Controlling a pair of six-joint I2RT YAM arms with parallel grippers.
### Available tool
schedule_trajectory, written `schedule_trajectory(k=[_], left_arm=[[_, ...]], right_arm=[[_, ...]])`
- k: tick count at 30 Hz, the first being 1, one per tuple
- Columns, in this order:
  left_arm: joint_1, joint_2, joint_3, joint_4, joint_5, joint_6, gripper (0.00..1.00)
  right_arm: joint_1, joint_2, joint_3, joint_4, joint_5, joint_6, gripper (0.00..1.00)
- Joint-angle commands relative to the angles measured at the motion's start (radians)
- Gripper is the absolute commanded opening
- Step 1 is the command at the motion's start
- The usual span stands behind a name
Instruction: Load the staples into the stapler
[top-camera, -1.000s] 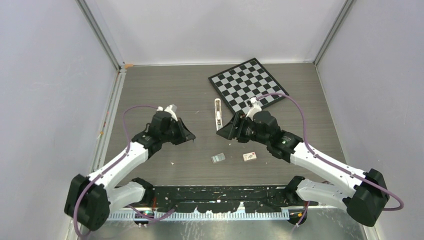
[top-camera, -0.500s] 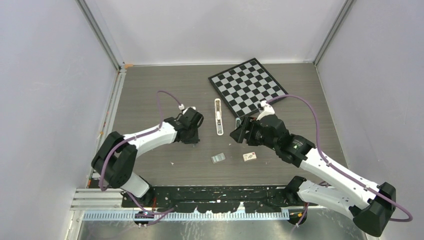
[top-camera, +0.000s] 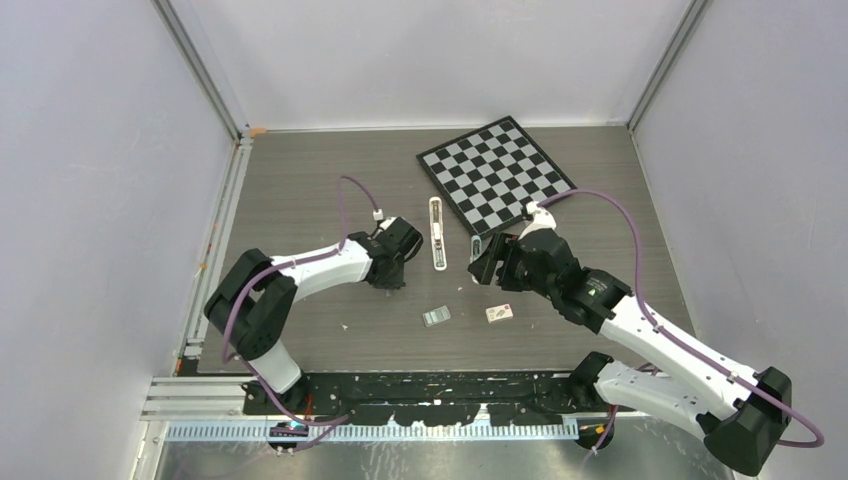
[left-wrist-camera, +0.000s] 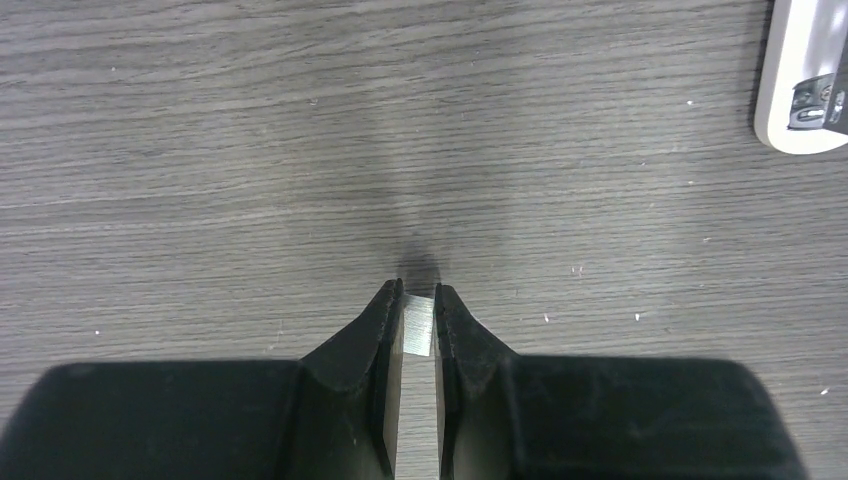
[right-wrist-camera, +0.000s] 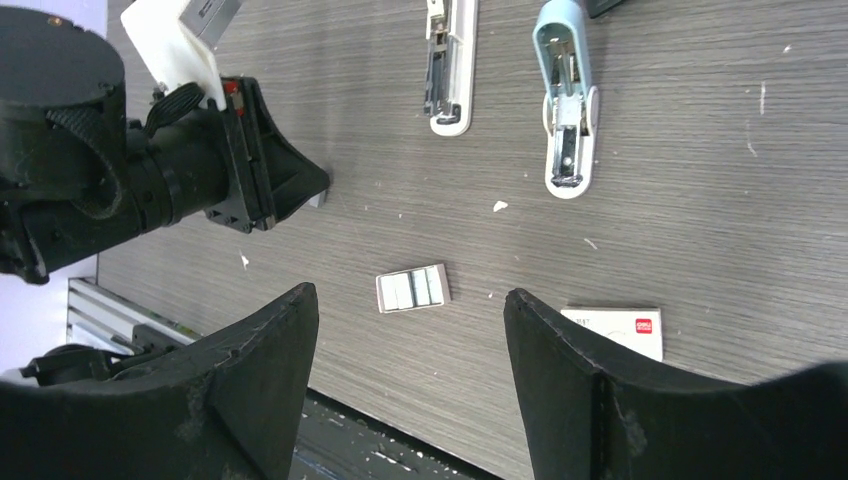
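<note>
Left wrist view showed you the left gripper (left-wrist-camera: 417, 290) nearly closed, pinching a thin silvery strip (left-wrist-camera: 418, 325) low over the grey wood-grain table (left-wrist-camera: 250, 150). Your right gripper (right-wrist-camera: 410, 305) hung with its jaws wide and nothing between them. The flat silvery-grey block of staples (right-wrist-camera: 413, 288) lay on the table nearer the arm bases, close to a small white box with a red mark (right-wrist-camera: 612, 331). The slim white stapler (right-wrist-camera: 450, 65) lay farther back, a pale blue piece (right-wrist-camera: 565, 100) just beside it, near the black-and-white chequered board (top-camera: 495, 170)
</note>
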Motion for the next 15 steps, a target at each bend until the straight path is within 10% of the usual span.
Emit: schedule_trajectory(k=[1,15], left_arm=[[-0.003,0.008,0.029,-0.002,-0.03,0.011,0.14],[-0.003,0.017,0.025,-0.038,0.01,0.023,0.24]], right_arm=[[-0.037,0.016,0.009,0.016,0.006,0.015,0.73],[-0.081,0.019,0.0,0.032,-0.042,0.021,0.73]])
